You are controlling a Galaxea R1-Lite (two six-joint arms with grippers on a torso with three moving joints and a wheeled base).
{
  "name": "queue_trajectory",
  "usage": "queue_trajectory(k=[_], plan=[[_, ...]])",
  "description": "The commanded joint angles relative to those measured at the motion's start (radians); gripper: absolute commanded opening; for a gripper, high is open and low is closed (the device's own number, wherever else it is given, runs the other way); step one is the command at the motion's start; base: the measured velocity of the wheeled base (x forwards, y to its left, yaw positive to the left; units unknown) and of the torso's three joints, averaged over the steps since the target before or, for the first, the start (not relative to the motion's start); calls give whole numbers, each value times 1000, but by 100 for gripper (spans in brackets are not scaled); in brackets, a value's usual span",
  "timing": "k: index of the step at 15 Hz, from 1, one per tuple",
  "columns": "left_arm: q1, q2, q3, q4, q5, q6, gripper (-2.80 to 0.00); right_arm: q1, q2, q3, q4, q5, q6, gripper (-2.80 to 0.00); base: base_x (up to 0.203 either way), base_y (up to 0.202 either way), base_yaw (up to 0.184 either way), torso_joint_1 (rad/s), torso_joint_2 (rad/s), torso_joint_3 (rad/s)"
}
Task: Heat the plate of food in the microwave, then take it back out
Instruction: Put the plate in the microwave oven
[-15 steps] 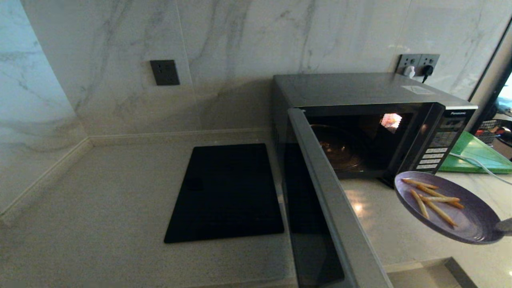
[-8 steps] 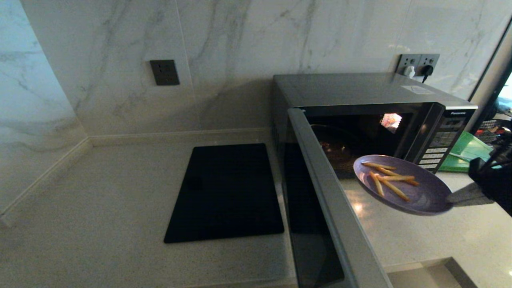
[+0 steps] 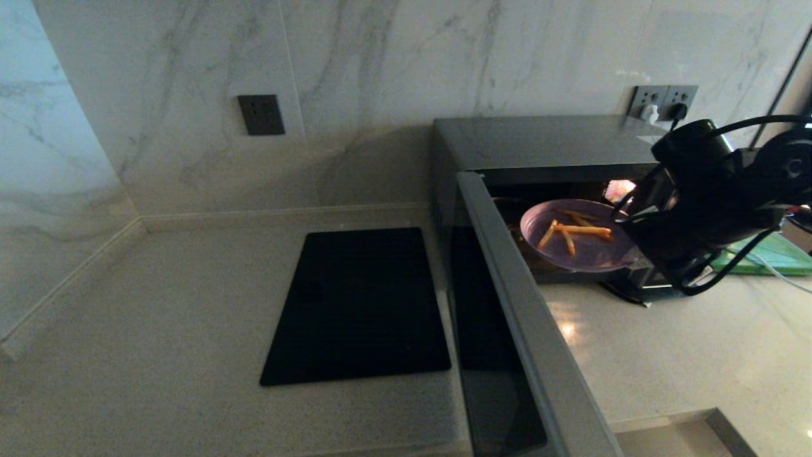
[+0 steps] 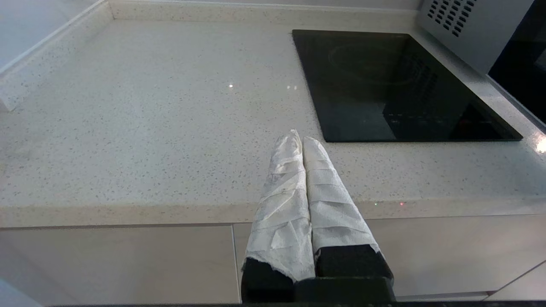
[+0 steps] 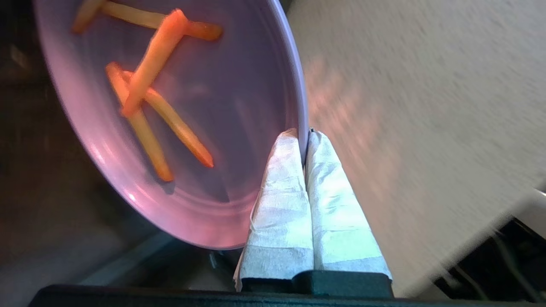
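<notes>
The lilac plate of food [image 3: 580,244] with several orange fries hangs at the mouth of the microwave [image 3: 558,143], partly inside the lit cavity. The microwave door [image 3: 526,336] stands swung wide open towards me. My right gripper [image 5: 303,136] is shut on the plate's rim [image 5: 298,106], its white-wrapped fingers pinching the edge; in the head view the black right arm [image 3: 704,203] covers the button panel and hides the jaws. My left gripper [image 4: 298,138] is shut on nothing, parked low in front of the counter edge.
A flat black glass cooktop [image 3: 358,304] lies on the speckled counter [image 3: 158,330] left of the microwave. A green board [image 3: 777,257] lies right of the microwave. Wall sockets [image 3: 663,101] with a plug sit behind it. The open door juts out over the counter's front edge.
My right arm has carried the plate to the left, from above the counter at the right to the microwave's opening. The fries have shifted on the plate. The left arm has not moved.
</notes>
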Motion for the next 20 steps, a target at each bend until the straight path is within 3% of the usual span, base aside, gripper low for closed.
queue_trajectory(k=[1, 6, 9, 12, 20], plan=[[0, 2, 0, 0, 0, -1, -280, 11, 111, -74, 0, -39, 26, -280, 0, 0, 0, 0, 0, 0], [0, 2, 0, 0, 0, -1, -280, 12, 210, -213, -3, -33, 55, -280, 0, 0, 0, 0, 0, 0], [0, 2, 0, 0, 0, -1, -280, 13, 235, -248, -2, 94, 53, -280, 0, 0, 0, 0, 0, 0], [0, 2, 0, 0, 0, -1, -280, 13, 259, -206, -1, 150, 52, -280, 0, 0, 0, 0, 0, 0], [0, 2, 0, 0, 0, -1, -280, -4, 302, -239, -1, 165, 35, -280, 0, 0, 0, 0, 0, 0]])
